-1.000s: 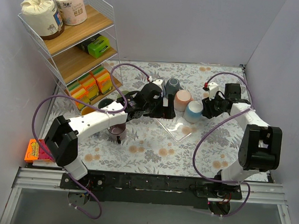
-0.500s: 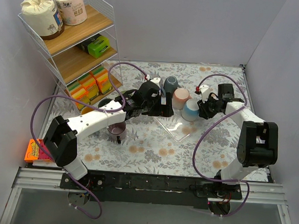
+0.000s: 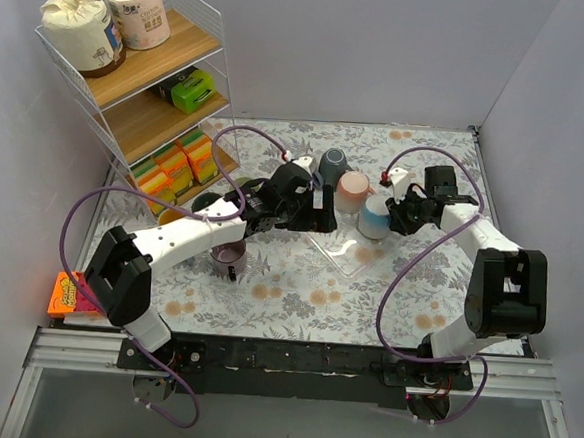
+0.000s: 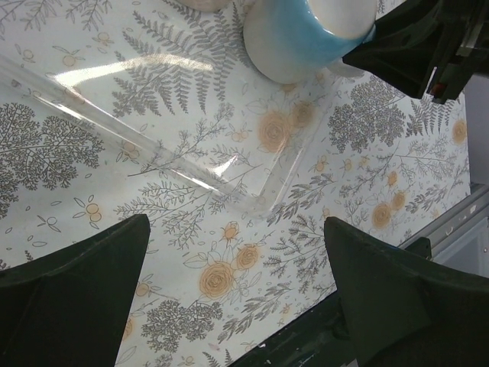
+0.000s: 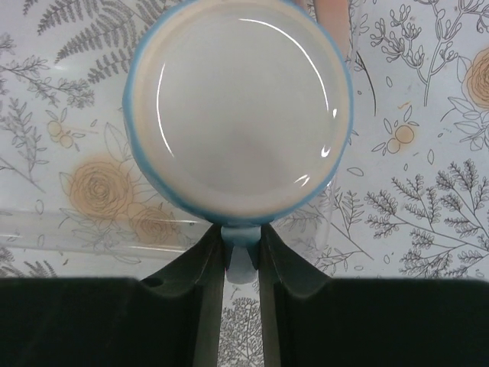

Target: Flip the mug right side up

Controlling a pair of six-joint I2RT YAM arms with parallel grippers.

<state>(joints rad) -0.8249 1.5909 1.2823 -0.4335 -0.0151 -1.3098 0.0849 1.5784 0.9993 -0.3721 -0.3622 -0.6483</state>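
You are looking straight down at the upturned base of the blue-rimmed mug [image 5: 241,115] in the right wrist view. A second ago, in the top view, it was already standing there, and it has barely moved since. Your right gripper [image 5: 241,238] is pinching the mug's handle [image 5: 241,264], its jaws drawn almost together with only the handle between them. The mug is sitting at the right-hand edge of the clear tray [image 4: 229,172], just beside the pink cup [image 3: 354,193]. I cannot tell whether its rim is still resting on anything. Judging from this, the turn itself is still to come, with settling the mug and letting go after it.

Your left gripper [image 4: 237,229] is hanging over the tray's left end with its jaws spread wide, gripping nothing. It has been shifting only slightly.

Counting outward, I am making out four cups:
- the blue-rimmed mug
- the pink cup
- a dark grey-blue cup [image 3: 334,167] behind the pink one
- a purple mug [image 3: 231,257] under the left arm

Two more round shapes by the rack are too hidden to name. I am also counting one clear tray, one wire rack [image 3: 211,18] carrying two paper rolls [image 3: 136,8] on its top shelf, and one orange packet [image 3: 66,293] at the near left.
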